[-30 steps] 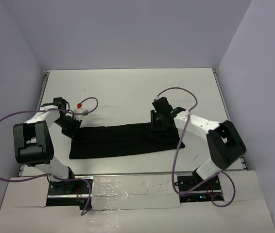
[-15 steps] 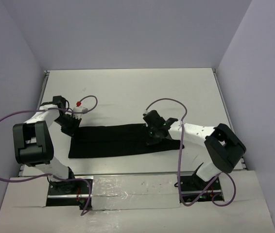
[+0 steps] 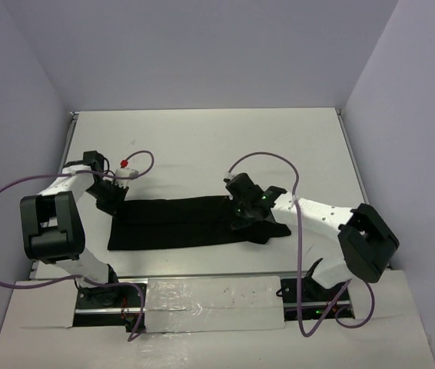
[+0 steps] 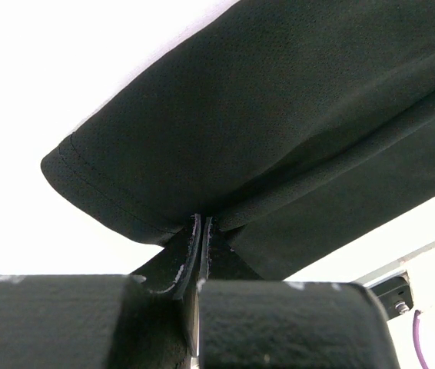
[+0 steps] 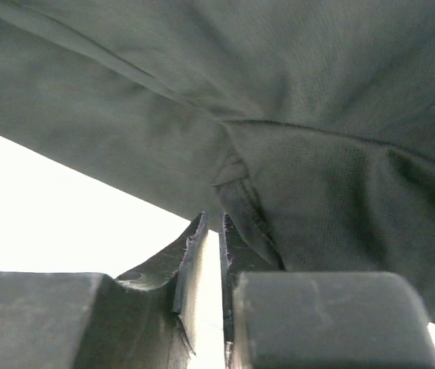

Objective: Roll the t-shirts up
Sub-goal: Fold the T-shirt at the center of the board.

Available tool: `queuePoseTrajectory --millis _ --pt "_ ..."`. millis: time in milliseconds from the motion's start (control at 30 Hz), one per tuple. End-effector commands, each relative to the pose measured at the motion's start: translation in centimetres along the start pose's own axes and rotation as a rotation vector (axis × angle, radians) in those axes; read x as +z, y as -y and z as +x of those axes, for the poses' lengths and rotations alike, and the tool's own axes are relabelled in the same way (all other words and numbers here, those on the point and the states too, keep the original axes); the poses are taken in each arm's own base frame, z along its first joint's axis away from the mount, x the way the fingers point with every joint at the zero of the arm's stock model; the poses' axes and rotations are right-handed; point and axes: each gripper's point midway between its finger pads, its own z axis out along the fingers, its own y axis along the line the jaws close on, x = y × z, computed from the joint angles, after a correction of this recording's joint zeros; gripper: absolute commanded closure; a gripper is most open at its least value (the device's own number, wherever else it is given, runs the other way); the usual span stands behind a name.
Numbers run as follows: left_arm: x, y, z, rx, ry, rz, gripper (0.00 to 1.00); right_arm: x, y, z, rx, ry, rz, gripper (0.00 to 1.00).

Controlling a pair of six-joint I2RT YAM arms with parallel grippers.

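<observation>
- White table [image 3: 202, 138] fills the floor between lilac walls [image 3: 202, 54].
- Left gripper [image 4: 200, 220] is pinched tight on the black t-shirt [image 3: 175, 223] at its left end.
- Right gripper [image 5: 213, 220], jaws nearly closed, holds nothing over the shirt's right part.
- That thin right pinch could slip, loosening the roll.

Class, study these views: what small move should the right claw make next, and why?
Probably lower the opening right claw to the cloth and close it there, as it has no end pinched yet. The plain black fabric t-shirt lies as a long folded band on the white table, the left claw pinches its left end, and no roll shows yet.
</observation>
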Motion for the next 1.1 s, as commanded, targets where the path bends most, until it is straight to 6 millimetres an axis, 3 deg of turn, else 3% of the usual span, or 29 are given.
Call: queuePoseTrajectory --millis 0,133,233,267,300,367,467,667,900,1067 --pt "-0.8 -0.3 -1.3 0.016 0.044 -0.022 0.98 -3.2 -1.9 -3.5 -0.041 0.115 -0.052 0.8" --pt "-0.7 -0.2 -1.1 0.016 0.038 -0.02 0.98 -5.2 -1.3 -3.9 0.025 0.146 -0.052 0.68" --pt "-0.7 -0.3 -1.1 0.018 0.033 -0.022 0.98 -6.5 3.3 -2.7 0.22 0.139 0.049 0.52" --pt "-0.8 -0.3 -1.1 0.018 0.034 -0.023 0.98 -6.3 4.8 -0.6 0.311 0.083 0.08 0.5" --pt "-0.8 -0.3 -1.1 0.017 0.031 -0.02 0.98 -6.6 6.6 -0.4 0.396 0.09 0.099 0.48" --pt "-1.1 -0.4 -1.3 0.021 0.037 -0.026 0.98 -7.6 7.3 0.1 0.456 0.126 0.081 0.42" --pt "-2.0 -0.5 -2.1 0.028 0.065 -0.038 0.99 -7.4 8.8 1.8 0.502 0.107 0.123 0.39" --pt "-2.4 -0.6 -2.7 0.03 0.075 -0.045 0.99 -5.9 8.4 4.0 0.579 0.003 0.094 0.38" --pt "-2.2 -0.6 -2.6 0.027 0.073 -0.048 0.99 -4.3 7.2 4.5 0.614 -0.032 0.0 0.37" --pt "-2.0 -0.3 -2.2 0.02 0.068 -0.037 1.0 -2.7 7.9 4.2 0.63 -0.009 0.017 0.39"
